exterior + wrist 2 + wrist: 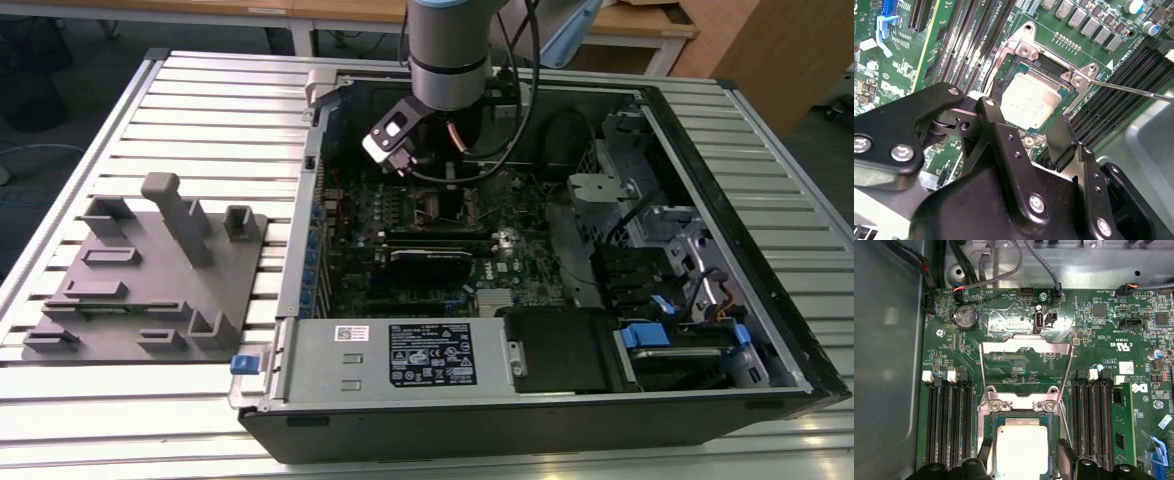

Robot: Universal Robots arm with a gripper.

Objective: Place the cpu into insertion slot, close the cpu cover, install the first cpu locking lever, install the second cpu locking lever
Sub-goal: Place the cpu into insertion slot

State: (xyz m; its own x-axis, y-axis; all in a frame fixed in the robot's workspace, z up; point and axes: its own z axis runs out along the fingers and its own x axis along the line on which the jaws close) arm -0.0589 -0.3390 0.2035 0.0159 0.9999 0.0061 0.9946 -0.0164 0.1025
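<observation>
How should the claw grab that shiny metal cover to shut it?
I'd take the cpu cover by its free crossbar, opposite the hinge by the cpu. It stands flipped open, so come from above that bar; the side rails look thin.

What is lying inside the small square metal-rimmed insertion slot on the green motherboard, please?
The flat square silvery-grey cpu lies in the insertion slot; its body covers the contacts beneath, which cannot be seen.

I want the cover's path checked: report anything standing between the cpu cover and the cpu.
The gripper, open, has its fingers flanking the cpu seated in the insertion slot, beneath where the open cpu cover would swing. Nothing else visible.
</observation>
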